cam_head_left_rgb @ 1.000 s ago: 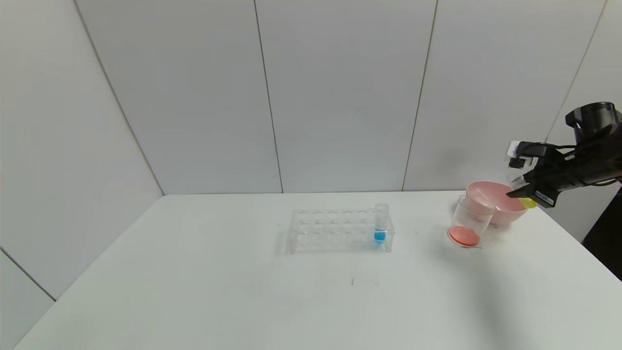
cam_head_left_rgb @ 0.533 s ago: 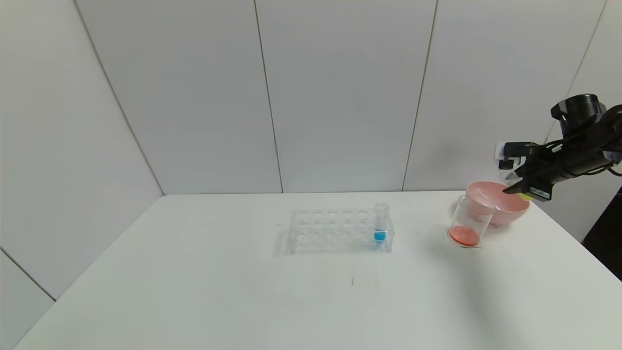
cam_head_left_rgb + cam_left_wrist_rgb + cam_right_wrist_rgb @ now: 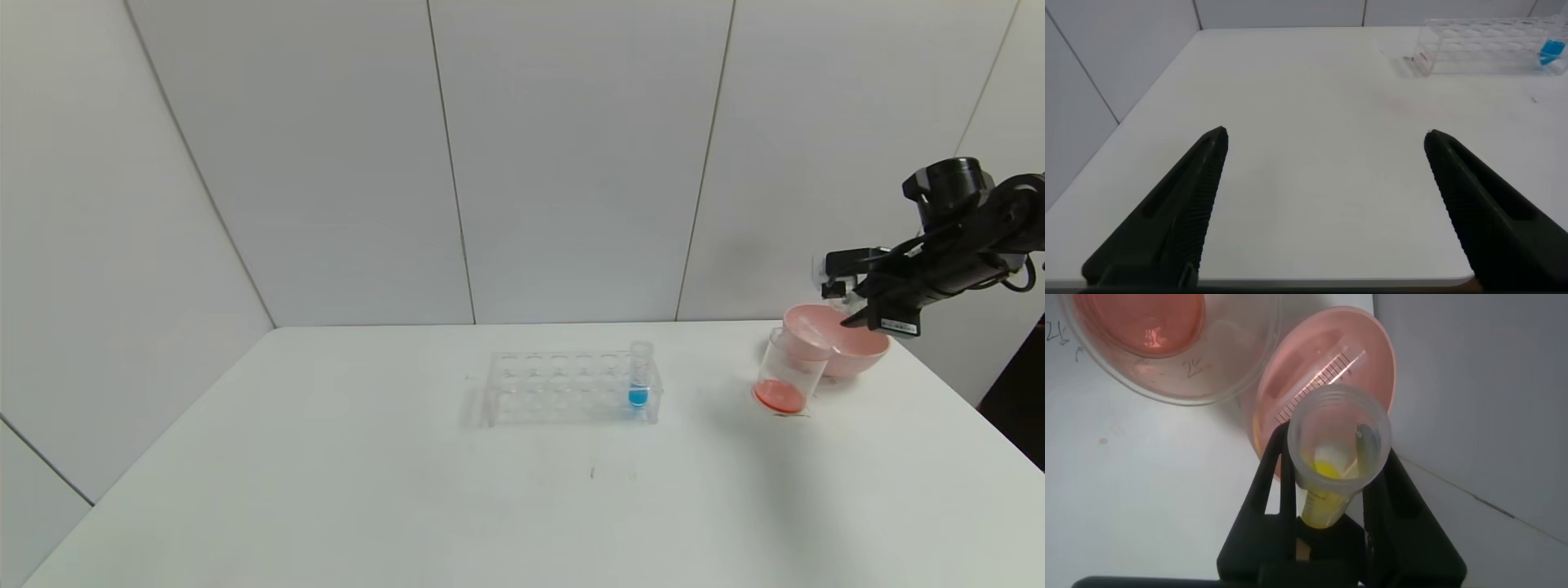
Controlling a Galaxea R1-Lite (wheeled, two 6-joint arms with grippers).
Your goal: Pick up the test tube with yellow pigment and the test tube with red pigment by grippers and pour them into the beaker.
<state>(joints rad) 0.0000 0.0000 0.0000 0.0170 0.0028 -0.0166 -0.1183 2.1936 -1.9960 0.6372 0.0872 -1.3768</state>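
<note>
My right gripper is shut on the test tube with yellow pigment and holds it tilted above the pink bowl, to the right of the beaker. A little yellow liquid sits inside the tube, whose rim points away from the wrist. The beaker holds orange-red liquid at its bottom and also shows in the right wrist view. No tube with red liquid shows; a clear graduated tube lies in the bowl. My left gripper is open and empty over the table's left front part.
A clear tube rack stands mid-table with one tube of blue liquid at its right end. The pink bowl touches the beaker's far right side. The table's right edge runs close behind the bowl.
My right gripper has moved slightly left toward the beaker with the yellow tube, tilting it closer to level. Everything else is unmoved.
</note>
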